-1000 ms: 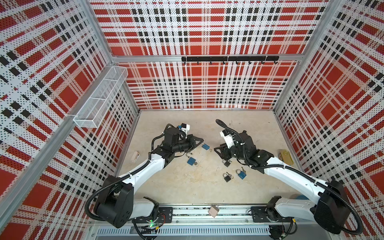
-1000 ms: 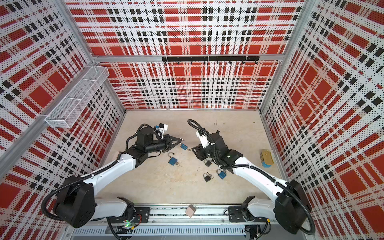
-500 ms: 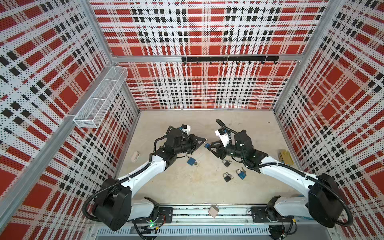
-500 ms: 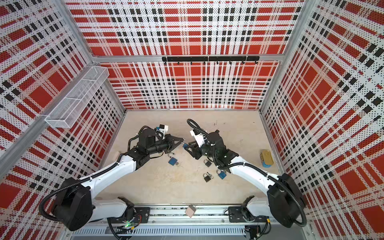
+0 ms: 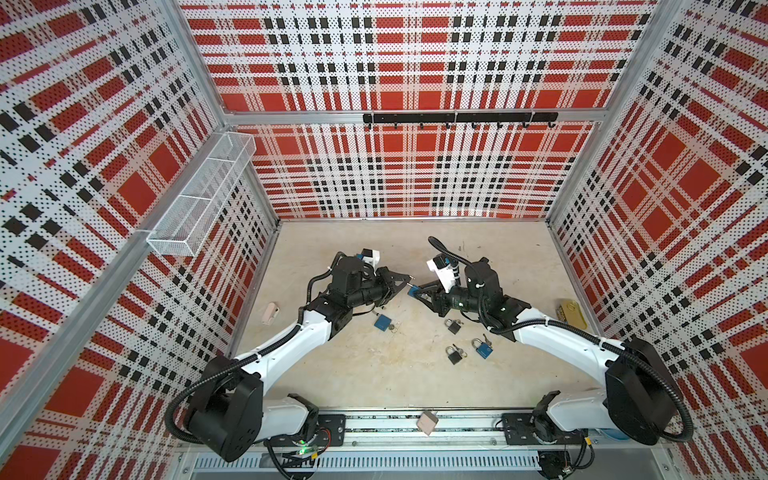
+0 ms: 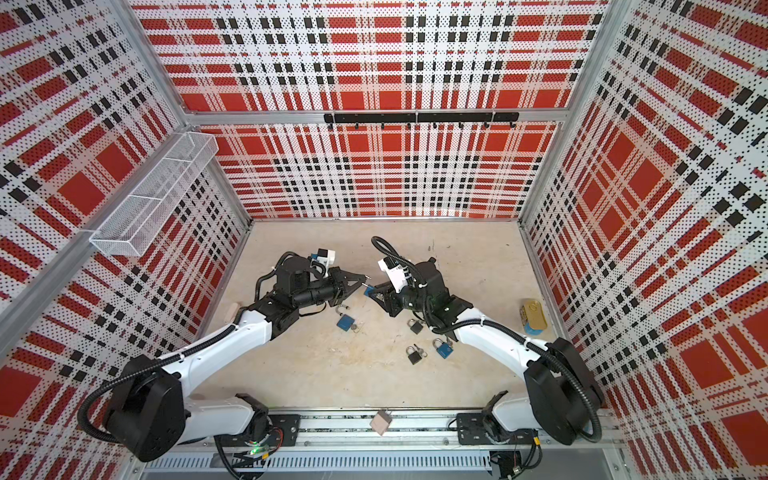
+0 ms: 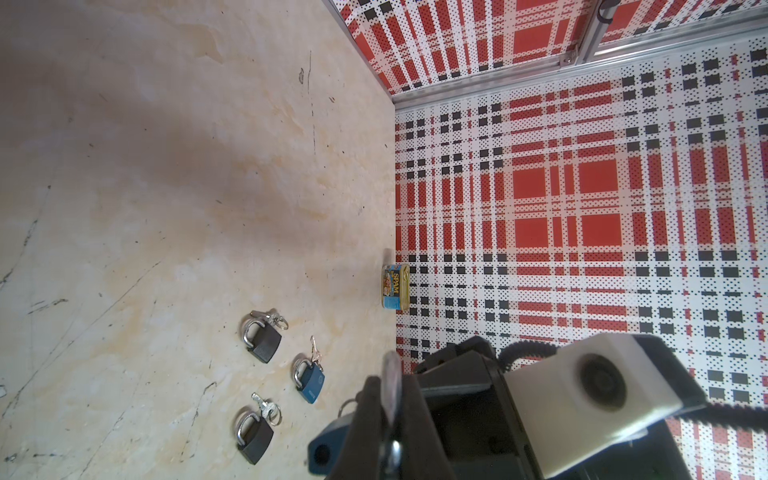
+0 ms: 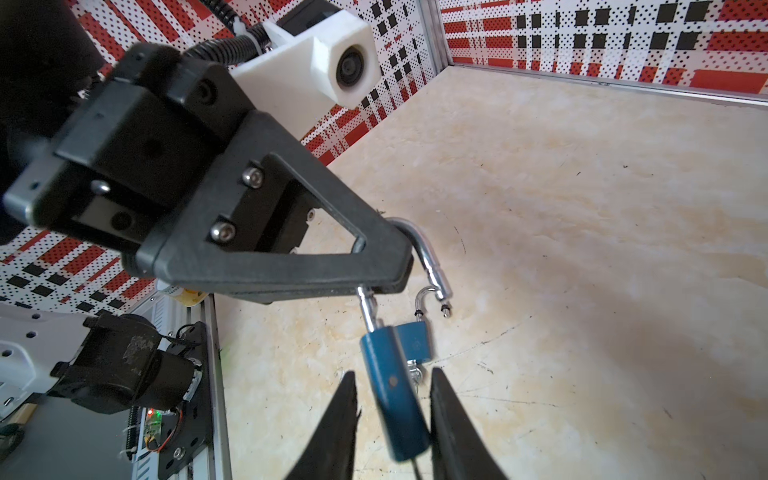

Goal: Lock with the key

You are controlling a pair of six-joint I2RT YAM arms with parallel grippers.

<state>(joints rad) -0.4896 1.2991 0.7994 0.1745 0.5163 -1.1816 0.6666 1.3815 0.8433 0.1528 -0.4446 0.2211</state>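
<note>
A blue padlock (image 6: 367,291) hangs between the two arms, above the tabletop (image 5: 374,382).

In both top views the left gripper (image 5: 408,286) and right gripper (image 5: 410,292) meet tip to tip, and the padlock is only a blue speck between them, too small to read; a second blue padlock (image 5: 382,322) lies open on the tabletop near the left gripper. In the left wrist view the left jaws are blurred and cut off, closed on the silver shackle (image 7: 391,374), and they hide most of the blue body. In the right wrist view the left jaws pinch the shackle, while the right jaws stand narrow on either side of the body, with a sliver of gap on one side. The thin thing sticking out of the keyhole end is cut off, so whether a key sits there cannot be told.
</note>
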